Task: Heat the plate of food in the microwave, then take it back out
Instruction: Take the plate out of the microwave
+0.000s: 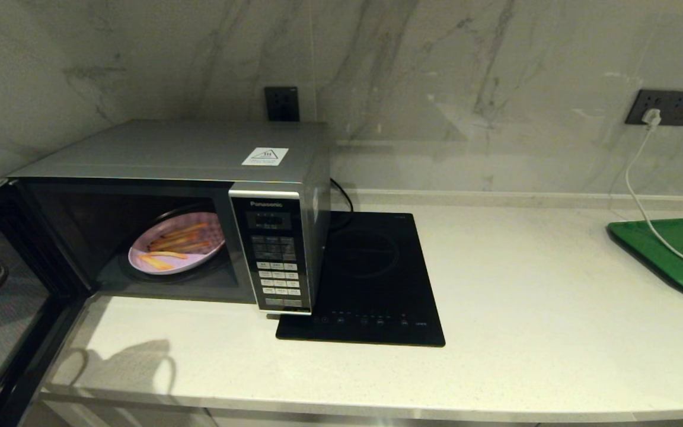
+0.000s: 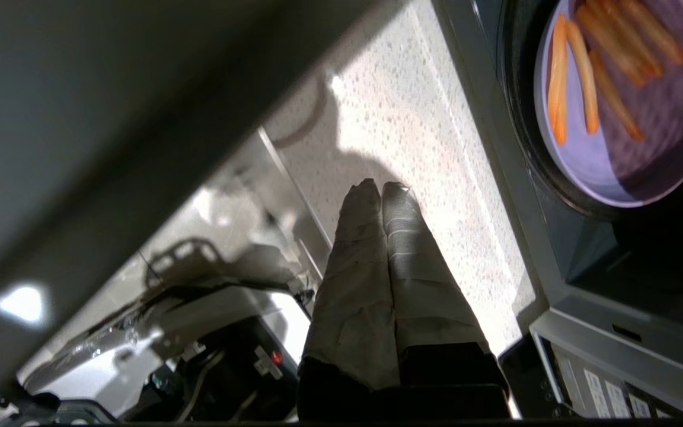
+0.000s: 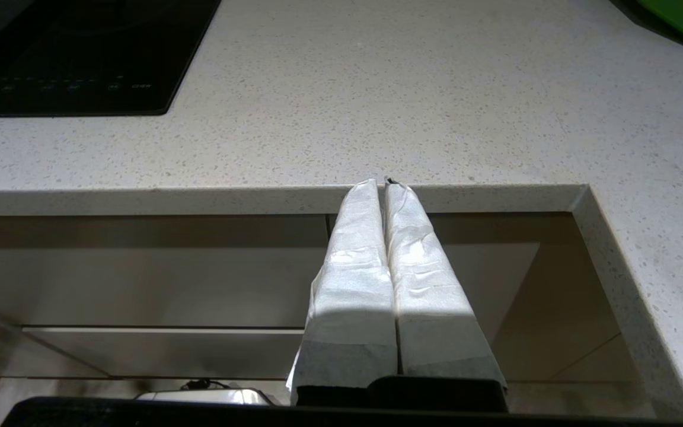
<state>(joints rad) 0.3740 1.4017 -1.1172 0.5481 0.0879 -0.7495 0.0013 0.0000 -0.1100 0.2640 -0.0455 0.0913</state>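
Plate of food (image 1: 176,251) inside open microwave (image 1: 199,178)

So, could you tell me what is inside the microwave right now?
Inside the open microwave sits the plate of food, a lilac plate with orange-yellow sticks. The cavity's right-hand part is hidden behind the button panel.

The plate of food (image 1: 176,251) sits inside the microwave (image 1: 187,151) on the table (image 1: 525,296); a hob (image 1: 365,279) lies just right

Flat black induction hob (image 1: 371,279): on pale speckled stone tabletop (image 1: 543,320) | green rectangular tray (image 1: 679,255): far right | white cable (image 1: 644,201): crossing tray
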